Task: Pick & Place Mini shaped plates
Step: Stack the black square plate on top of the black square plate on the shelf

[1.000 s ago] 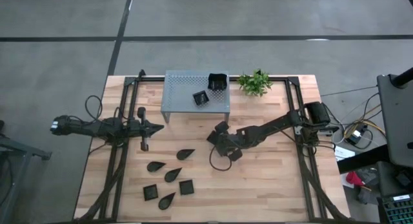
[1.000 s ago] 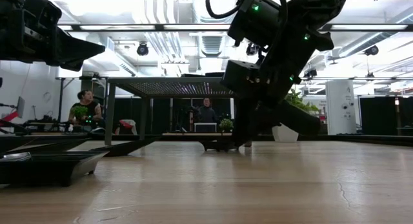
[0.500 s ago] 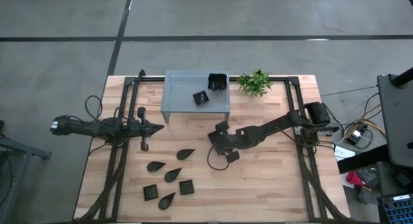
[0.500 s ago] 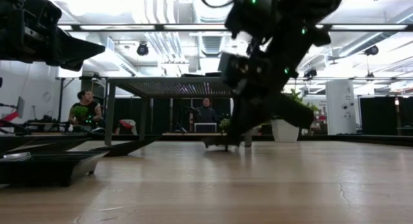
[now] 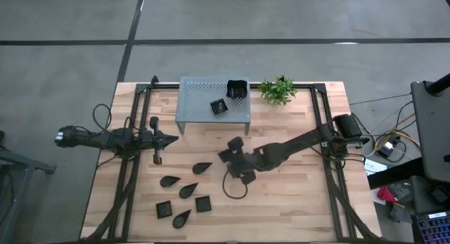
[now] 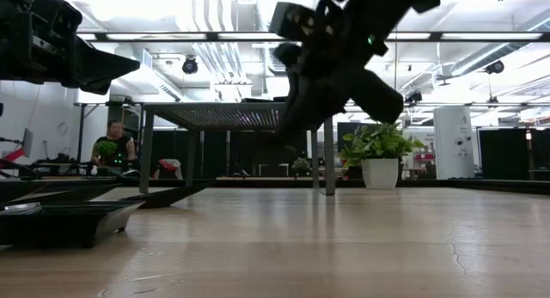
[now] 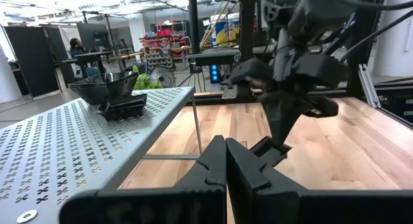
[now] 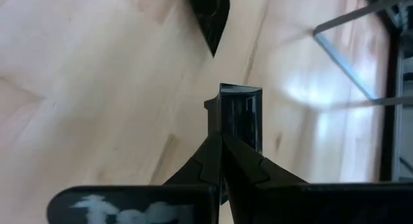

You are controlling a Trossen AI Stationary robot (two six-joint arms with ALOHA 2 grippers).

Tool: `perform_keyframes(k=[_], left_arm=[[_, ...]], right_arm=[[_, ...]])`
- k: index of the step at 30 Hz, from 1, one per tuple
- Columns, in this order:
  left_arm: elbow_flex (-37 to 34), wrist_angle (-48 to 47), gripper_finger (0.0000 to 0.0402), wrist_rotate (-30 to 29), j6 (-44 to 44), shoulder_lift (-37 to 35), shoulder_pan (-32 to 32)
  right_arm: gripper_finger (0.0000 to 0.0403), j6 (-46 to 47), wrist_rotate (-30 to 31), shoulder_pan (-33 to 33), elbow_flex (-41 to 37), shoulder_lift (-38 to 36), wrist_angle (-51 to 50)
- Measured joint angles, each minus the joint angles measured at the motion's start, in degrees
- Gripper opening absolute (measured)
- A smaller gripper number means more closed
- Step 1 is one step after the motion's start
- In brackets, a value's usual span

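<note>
My right gripper (image 5: 223, 158) hangs over the table's middle, slanting down, shut on a small black square plate (image 8: 240, 117). In the low view the gripper (image 6: 289, 128) is well above the wood. More black mini plates lie flat at the near left: leaf shapes (image 5: 202, 167) (image 5: 169, 181) (image 5: 188, 190) and small squares (image 5: 164, 209) (image 5: 203, 203). One square plate and a taller open black container sit on the grey perforated shelf (image 5: 197, 96). My left gripper (image 5: 172, 139) waits shut at the table's left, pointing level. My right gripper pinches the small square plate by one rim (image 8: 222, 130) between its two fingers. The fingers come slanting down from the table's right. The plate stands on edge beyond the fingertips, lifted clear of the table.
A small green plant (image 5: 278, 89) stands at the far edge, right of the shelf. The shelf's thin legs (image 6: 328, 156) rise from the wood behind the right gripper. Black frame rails run along both table sides. Bare wood lies at the near right.
My right gripper has risen and gone toward the table's left and near edge. The small square plate that lay on the wood below it is now lifted clear in its fingers.
</note>
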Motion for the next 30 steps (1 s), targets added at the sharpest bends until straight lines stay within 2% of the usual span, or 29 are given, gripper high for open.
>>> perform_keyframes(k=[6, 10, 17, 21, 30], left_arm=[[0.0, 0.0, 0.0000, 0.0, 0.0, 0.0, 0.0], [0.0, 0.0, 0.0000, 0.0, 0.0, 0.0, 0.0], [0.0, 0.0, 0.0000, 0.0, 0.0, 0.0, 0.0], [0.0, 0.0, 0.0000, 0.0, 0.0, 0.0, 0.0], [0.0, 0.0, 0.0000, 0.0, 0.0, 0.0, 0.0]], right_arm=[[0.0008, -4.0, 4.7, 1.2, 5.7, 0.0, -3.6], [0.0008, -7.3, 5.3, 1.3, 9.7, 0.0, -5.0], [0.0008, -15.4, 12.5, 0.4, 14.4, -0.3, -6.9], [0.0008, -20.0, 15.5, -1.6, 15.9, -0.5, -7.0], [0.0008, -26.1, 16.5, -8.3, 16.1, -1.4, -7.5]])
